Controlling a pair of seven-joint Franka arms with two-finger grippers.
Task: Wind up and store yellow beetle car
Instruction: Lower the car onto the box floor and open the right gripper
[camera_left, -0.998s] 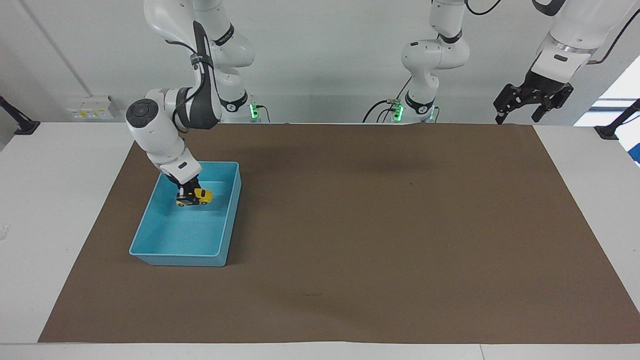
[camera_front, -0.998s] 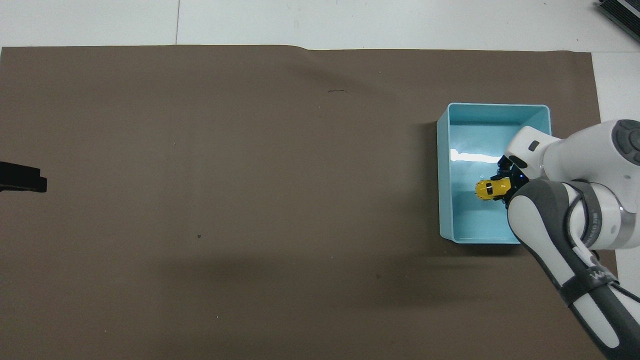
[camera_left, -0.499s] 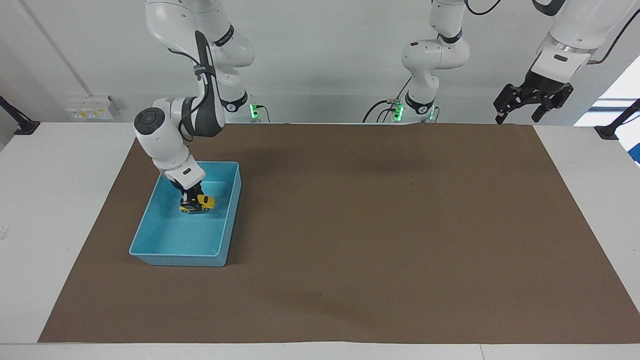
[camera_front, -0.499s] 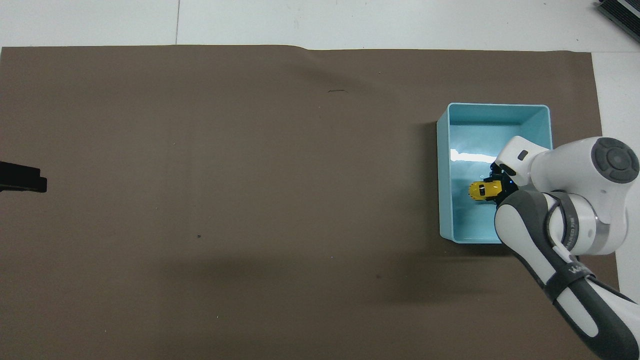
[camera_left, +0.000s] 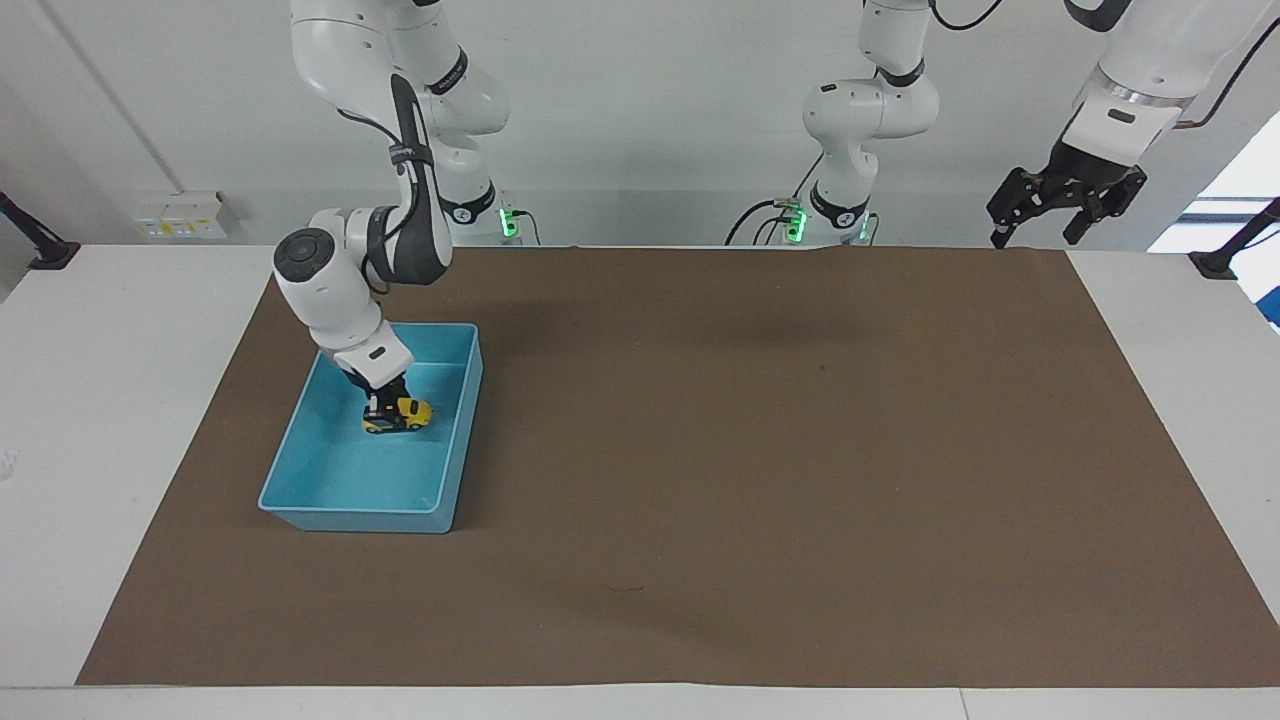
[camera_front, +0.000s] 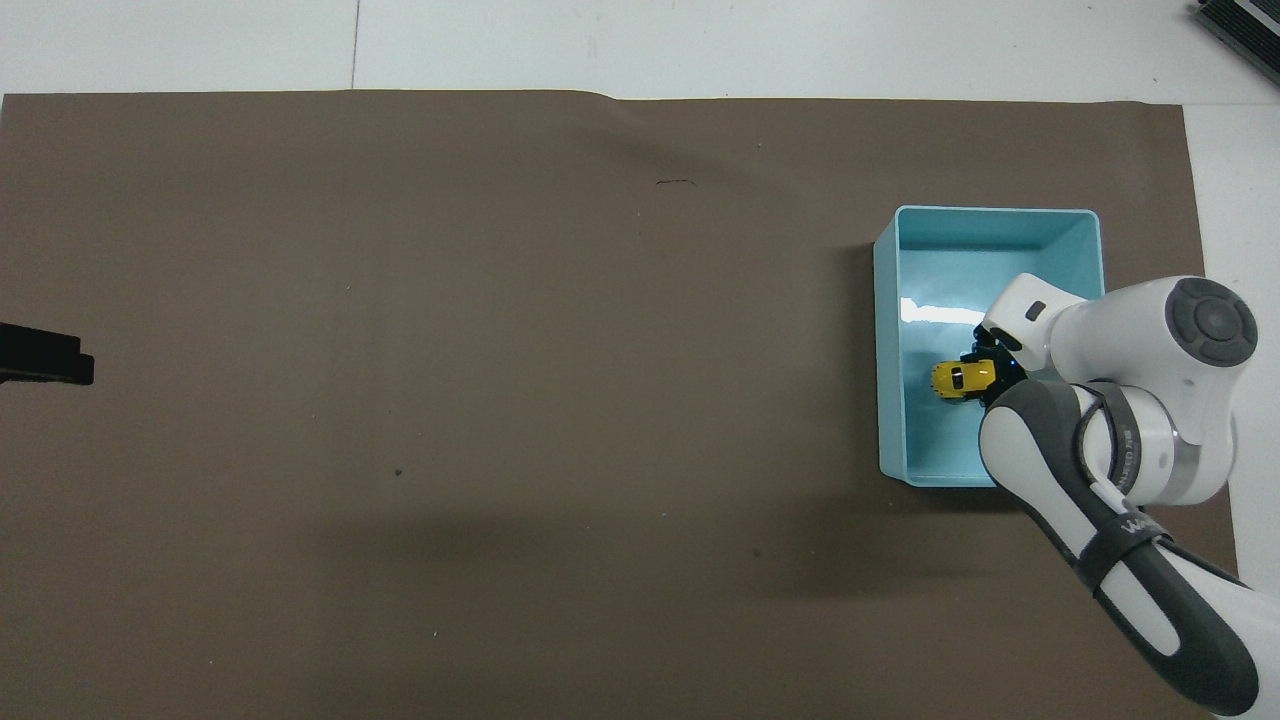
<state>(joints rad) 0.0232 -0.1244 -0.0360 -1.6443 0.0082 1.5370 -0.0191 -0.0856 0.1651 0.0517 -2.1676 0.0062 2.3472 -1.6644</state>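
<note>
The right hand (camera_left: 385, 408) has lowered the yellow beetle car (camera_left: 400, 415) deeper into the tray (camera_left: 340, 510).

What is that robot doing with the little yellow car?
The right gripper is shut on the yellow beetle car and holds it low inside the blue tray, at the right arm's end of the table. It has not let go yet. The left gripper waits open, up in the air above its own end of the table.
</note>
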